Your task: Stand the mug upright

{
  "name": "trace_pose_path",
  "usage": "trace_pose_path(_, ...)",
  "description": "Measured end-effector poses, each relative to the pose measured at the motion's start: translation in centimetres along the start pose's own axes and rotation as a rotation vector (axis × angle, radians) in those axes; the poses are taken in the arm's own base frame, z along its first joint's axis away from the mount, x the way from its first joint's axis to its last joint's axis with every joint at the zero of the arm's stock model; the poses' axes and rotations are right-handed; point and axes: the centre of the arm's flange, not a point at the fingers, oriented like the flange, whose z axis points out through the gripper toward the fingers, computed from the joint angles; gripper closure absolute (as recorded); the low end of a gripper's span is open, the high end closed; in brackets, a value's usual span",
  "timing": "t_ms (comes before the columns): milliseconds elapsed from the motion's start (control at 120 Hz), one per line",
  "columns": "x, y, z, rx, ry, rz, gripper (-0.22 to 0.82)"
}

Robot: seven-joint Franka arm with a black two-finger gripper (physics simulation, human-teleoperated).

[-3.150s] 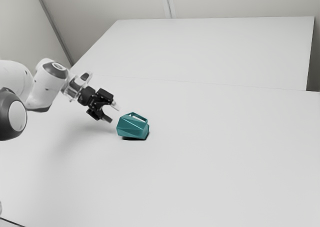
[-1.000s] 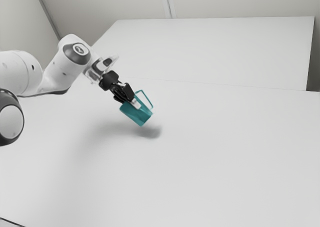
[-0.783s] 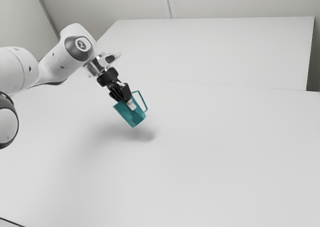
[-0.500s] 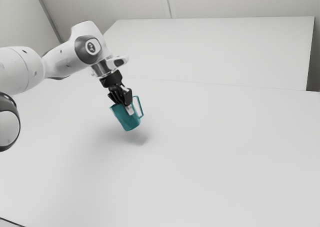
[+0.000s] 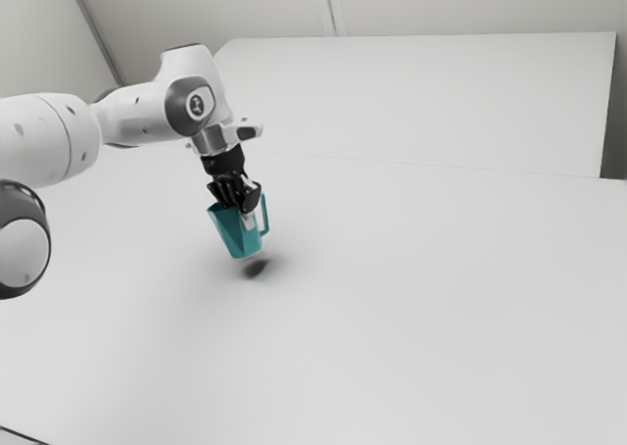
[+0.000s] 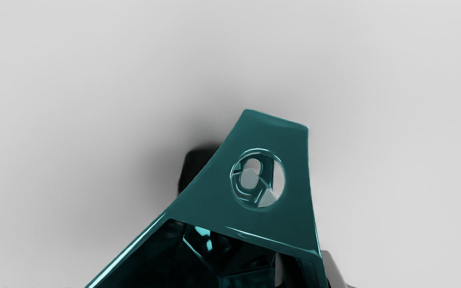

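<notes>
Over the pale table (image 5: 421,298), we hold the teal mug (image 5: 233,231) off the surface, with its dark shadow (image 5: 256,269) beneath. It hangs mouth up but leans a little, the mouth toward the exterior view's left and the base toward its right. The handle (image 5: 265,215) is on the exterior view's right side of the body.

Our gripper (image 5: 246,220) is closed on the mug's wall. Beyond the rim (image 6: 127,251), the wrist view shows a bit of grey inside the mug, which we take for one fingertip, and the other finger (image 6: 333,270) lies outside. We judge that this pinch near the mouth suits the job: the base hangs free below our fingers, so it can meet the table first. The lean looks small enough to be taken out by a slight turn of the wrist, followed by a gentle lowering. Letting go while the base is tilted or raised could tip the mug over again.

As for brands, we can make out no label or lettering on the mug. The arm (image 5: 137,117) bears a round emblem (image 5: 198,103) on a joint, too small for us to read.
</notes>
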Motion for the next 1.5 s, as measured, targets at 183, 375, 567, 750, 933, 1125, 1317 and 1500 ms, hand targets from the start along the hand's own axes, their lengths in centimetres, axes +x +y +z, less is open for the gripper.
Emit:
trace_pose_path(183, 0.9, 0.0, 0.6, 0.069, -0.004, -0.001, 0.75)
trace_pose_path(375, 1.4, -0.6, 0.8, 0.128, -0.009, -0.008, 0.75)
trace_pose_path(567, 1.5, -1.0, 0.7, 0.172, -0.013, -0.013, 0.75)
trace_pose_path(750, 1.8, -1.2, 1.4, 0.183, -0.025, -0.023, 0.75)
trace_pose_path(933, 2.1, -1.3, 1.2, 0.202, 0.004, -0.031, 0.75)
trace_pose_path(1125, 2.6, -1.3, 1.3, 0.215, 0.027, -0.034, 0.75)
trace_pose_path(1317, 3.0, -1.5, 2.5, 0.217, 0.024, -0.040, 0.75)
trace_pose_path(1500, 3.3, -1.7, 3.4, 0.217, 0.019, -0.045, 0.75)
